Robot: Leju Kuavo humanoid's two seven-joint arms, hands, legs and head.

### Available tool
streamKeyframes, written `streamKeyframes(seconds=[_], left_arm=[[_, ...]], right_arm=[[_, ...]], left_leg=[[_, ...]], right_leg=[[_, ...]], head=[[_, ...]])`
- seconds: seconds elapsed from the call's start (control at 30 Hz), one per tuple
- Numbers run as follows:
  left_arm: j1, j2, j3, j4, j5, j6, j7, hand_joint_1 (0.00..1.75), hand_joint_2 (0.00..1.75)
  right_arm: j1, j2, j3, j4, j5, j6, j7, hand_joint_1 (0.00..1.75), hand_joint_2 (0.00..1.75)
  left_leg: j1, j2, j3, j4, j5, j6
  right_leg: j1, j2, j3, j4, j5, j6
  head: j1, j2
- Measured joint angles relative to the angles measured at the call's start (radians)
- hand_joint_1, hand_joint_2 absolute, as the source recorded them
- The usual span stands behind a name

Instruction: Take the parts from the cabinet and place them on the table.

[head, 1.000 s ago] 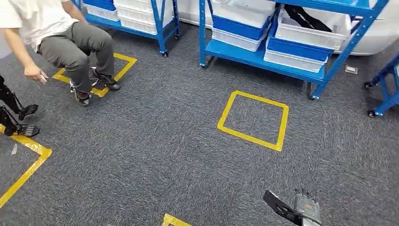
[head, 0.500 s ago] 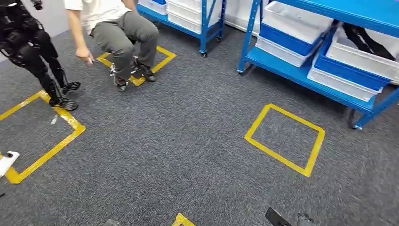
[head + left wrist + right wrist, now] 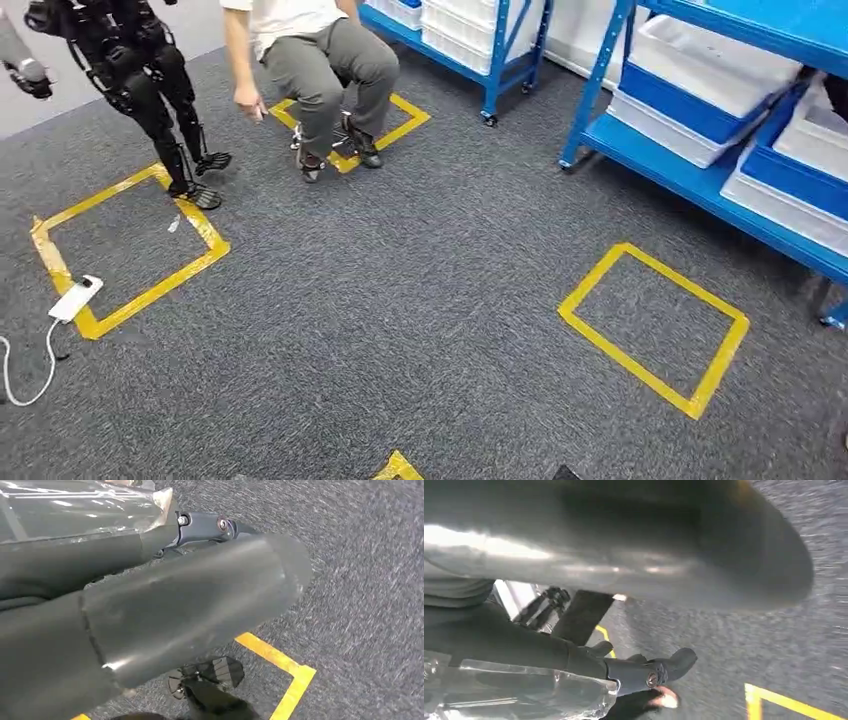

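Head view: the camera is looking down on a grey carpet (image 3: 400,330) marked with yellow tape squares, one of them (image 3: 626,362) lying near the right side.
Shelves: blue shelves (image 3: 690,185) are standing along the far right, carrying white and blue bins (image 3: 700,75).
Person: a person (image 3: 320,60) in a white top and grey trousers is sitting at the far side with both feet on a tape square and one arm hanging down.
Other robot: a black robot (image 3: 150,80) is standing to the left of the person, its feet resting at the corner of another tape square.
Floor item: a small white box (image 3: 75,298) with a white cable is lying on the tape at the far left.
Left hand: the left hand (image 3: 190,605) is hanging low over the carpet, its thick grey thumb stretching across the wrist view and a dark finger (image 3: 200,525) reaching out beyond it. I cannot tell how far the fingers are spreading, and nothing is showing in its grasp.
Right hand: the right hand (image 3: 624,580) is also hanging above the carpet, thumb lying over the dark fingers (image 3: 659,670), which are curling in below it.
Part: a dark flat part (image 3: 580,616) of the hand itself is sitting between that thumb and those fingers, and the right hand is holding nothing, well away from the shelves. The wrist view is blurring, so its exact shape is staying unclear.
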State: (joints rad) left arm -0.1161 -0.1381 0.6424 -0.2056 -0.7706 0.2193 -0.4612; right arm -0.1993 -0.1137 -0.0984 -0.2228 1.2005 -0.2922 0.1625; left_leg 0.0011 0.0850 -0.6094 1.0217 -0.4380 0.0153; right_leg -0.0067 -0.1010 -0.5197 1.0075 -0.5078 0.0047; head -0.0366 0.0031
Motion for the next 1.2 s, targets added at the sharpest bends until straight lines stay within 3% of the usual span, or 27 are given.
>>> streamKeyframes(seconds=[0.1,0.13,0.17,0.2,0.23,0.3,0.33,0.37,0.47,0.5,0.53,0.57,0.6,0.63,0.67,0.8,0.83,0.9,0.93,1.13,1.17,1.2], left_arm=[[-0.002,-0.002,0.000,0.000,-0.004,0.000,0.002,0.00,0.00],[-0.001,-0.002,-0.001,0.000,-0.006,0.000,0.007,0.00,0.00],[0.002,-0.005,-0.002,0.000,-0.008,0.000,0.011,0.00,0.00],[0.001,-0.005,-0.002,0.000,-0.010,0.000,0.014,0.00,0.00],[-0.001,-0.005,-0.002,0.000,-0.011,0.000,0.016,0.00,0.00],[-0.002,-0.008,-0.003,0.000,-0.014,-0.001,0.018,0.00,0.00],[-0.002,-0.010,-0.003,0.000,-0.015,-0.003,0.018,0.00,0.00],[0.002,-0.010,-0.003,0.000,-0.015,-0.005,0.018,0.00,0.00],[0.006,-0.013,-0.003,0.000,-0.016,-0.005,0.018,0.00,0.00],[0.005,-0.012,-0.003,0.000,-0.016,-0.005,0.018,0.00,0.00],[0.005,-0.012,-0.003,0.000,-0.018,-0.005,0.018,0.00,0.00],[0.006,-0.012,-0.003,0.000,-0.018,-0.005,0.019,0.00,0.00],[0.007,-0.011,-0.003,0.000,-0.021,-0.004,0.019,0.00,0.00],[0.008,-0.010,-0.003,0.000,-0.023,-0.004,0.020,0.00,0.00],[0.008,-0.010,-0.003,0.000,-0.026,-0.004,0.020,0.00,0.00],[0.008,-0.014,-0.004,0.000,-0.036,-0.005,0.021,0.00,0.00],[0.008,-0.015,-0.004,0.000,-0.036,-0.005,0.021,0.00,0.00],[0.008,-0.016,-0.003,0.000,-0.037,-0.005,0.023,0.00,0.00],[0.008,-0.017,-0.004,0.000,-0.037,-0.006,0.024,0.00,0.00],[0.009,-0.019,-0.009,0.000,-0.060,-0.014,0.040,0.00,0.00],[0.008,-0.019,-0.013,0.000,-0.066,-0.019,0.043,0.00,0.00],[0.009,-0.020,-0.017,0.000,-0.072,-0.020,0.046,0.00,0.00]], right_arm=[[-0.002,0.004,-0.003,0.000,0.000,0.011,0.001,0.00,0.00],[-0.004,0.010,-0.004,0.000,0.000,0.015,0.001,0.00,0.00],[-0.003,0.012,-0.005,-0.002,0.001,0.017,0.002,0.00,0.00],[-0.001,0.017,-0.005,-0.001,0.003,0.013,0.001,0.00,0.00],[0.002,0.017,-0.007,-0.001,0.001,0.002,0.005,0.00,0.00],[0.012,0.018,-0.019,0.000,0.000,-0.007,0.009,0.00,0.00],[0.018,0.019,-0.021,0.002,0.004,-0.007,0.009,0.00,0.00],[0.022,0.022,-0.021,0.003,0.010,-0.007,0.008,0.00,0.00],[0.019,0.025,-0.021,0.004,0.014,-0.006,0.006,0.00,0.00],[0.018,0.027,-0.021,0.004,0.015,-0.007,0.006,0.00,1.75],[0.017,0.027,-0.021,0.004,0.017,-0.006,0.006,0.00,1.75],[0.020,0.029,-0.021,0.005,0.018,-0.007,0.006,0.00,0.00],[0.021,0.034,-0.021,0.005,0.018,-0.007,0.007,0.00,0.00],[0.020,0.035,-0.021,0.005,0.018,-0.008,0.008,0.00,0.00],[0.020,0.036,-0.021,0.005,0.018,-0.010,0.009,0.00,0.00],[0.023,0.040,-0.029,0.005,0.013,-0.027,-0.005,0.00,0.00],[0.025,0.041,-0.034,0.005,0.010,-0.032,-0.009,0.00,0.00],[0.026,0.045,-0.045,0.005,0.005,-0.034,-0.007,0.00,0.00],[0.027,0.047,-0.048,0.005,0.004,-0.032,-0.006,0.00,0.00],[0.028,0.054,-0.060,0.005,0.019,0.009,0.005,0.00,0.00],[0.028,0.056,-0.060,0.005,0.022,0.011,0.008,0.00,0.00],[0.029,0.057,-0.060,0.005,0.024,0.011,0.011,0.00,0.00]], left_leg=[[-0.010,-0.033,-0.002,-0.003,-0.003,0.012],[-0.011,-0.052,0.007,-0.019,0.003,0.024],[0.003,-0.060,0.023,-0.037,0.014,0.031],[-0.001,-0.066,0.028,-0.047,0.017,0.035],[-0.002,-0.075,0.027,-0.047,0.019,0.038],[-0.005,-0.100,0.027,-0.047,0.018,0.040],[-0.005,-0.111,0.027,-0.046,0.017,0.040],[-0.005,-0.120,0.028,-0.045,0.016,0.039],[-0.002,-0.133,0.031,-0.040,0.010,0.030],[-0.009,-0.136,0.027,-0.030,0.005,0.023],[-0.009,-0.141,0.026,-0.026,-0.003,0.017],[-0.009,-0.141,0.027,-0.025,-0.004,0.015],[-0.009,-0.139,0.024,-0.021,-0.011,0.033],[-0.008,-0.138,0.024,-0.019,-0.008,0.061],[-0.008,-0.136,0.026,-0.020,-0.008,0.063],[-0.005,-0.134,0.030,-0.025,-0.006,0.056],[-0.004,-0.134,0.031,-0.025,-0.006,0.048],[0.001,-0.134,0.031,-0.028,-0.007,0.017],[0.002,-0.134,0.032,-0.028,-0.008,0.012],[0.000,-0.134,0.033,-0.028,-0.009,0.011],[-0.005,-0.134,0.030,-0.023,-0.011,0.015],[-0.005,-0.135,0.044,-0.050,-0.003,0.033]], right_leg=[[-0.004,-0.026,0.010,-0.007,-0.005,0.015],[0.003,-0.044,0.025,-0.015,-0.008,0.026],[0.003,-0.034,0.020,-0.008,-0.015,0.031],[-0.001,0.021,0.002,0.026,-0.038,0.028],[0.000,0.060,-0.042,0.104,-0.071,0.018],[0.000,0.090,-0.125,0.255,-0.117,0.013],[-0.001,0.094,-0.148,0.286,-0.116,0.018],[-0.003,0.095,-0.146,0.266,-0.095,0.026],[-0.015,0.099,-0.059,0.046,0.014,0.056],[-0.014,0.105,-0.045,-0.007,0.028,0.055],[-0.009,0.105,-0.041,-0.006,0.037,0.037],[-0.010,0.105,-0.039,-0.007,0.036,0.031],[-0.023,0.104,-0.036,-0.009,0.040,0.030],[-0.018,0.104,-0.035,-0.009,0.040,0.030],[-0.016,0.105,-0.035,-0.009,0.040,0.030],[-0.010,0.106,-0.035,-0.007,0.038,0.026],[-0.009,0.106,-0.035,-0.007,0.038,0.025],[-0.005,0.106,-0.035,-0.007,0.036,0.017],[-0.003,0.106,-0.035,-0.006,0.036,0.017],[-0.002,0.106,-0.036,-0.007,0.036,0.017],[-0.015,0.106,-0.029,-0.022,0.040,0.023],[-0.007,0.106,-0.018,-0.036,0.046,0.032]], head=[[0.000,0.000],[-0.003,0.000],[0.000,0.000],[0.003,0.000],[0.006,0.000],[0.007,0.000],[0.007,0.000],[0.007,0.000],[0.007,0.000],[0.011,0.000],[0.009,0.000],[0.005,0.000],[0.008,0.000],[0.006,0.000],[0.007,0.000],[0.006,0.000],[0.007,0.000],[0.007,0.000],[0.007,0.000],[0.008,0.000],[0.007,0.000],[0.005,0.000]])
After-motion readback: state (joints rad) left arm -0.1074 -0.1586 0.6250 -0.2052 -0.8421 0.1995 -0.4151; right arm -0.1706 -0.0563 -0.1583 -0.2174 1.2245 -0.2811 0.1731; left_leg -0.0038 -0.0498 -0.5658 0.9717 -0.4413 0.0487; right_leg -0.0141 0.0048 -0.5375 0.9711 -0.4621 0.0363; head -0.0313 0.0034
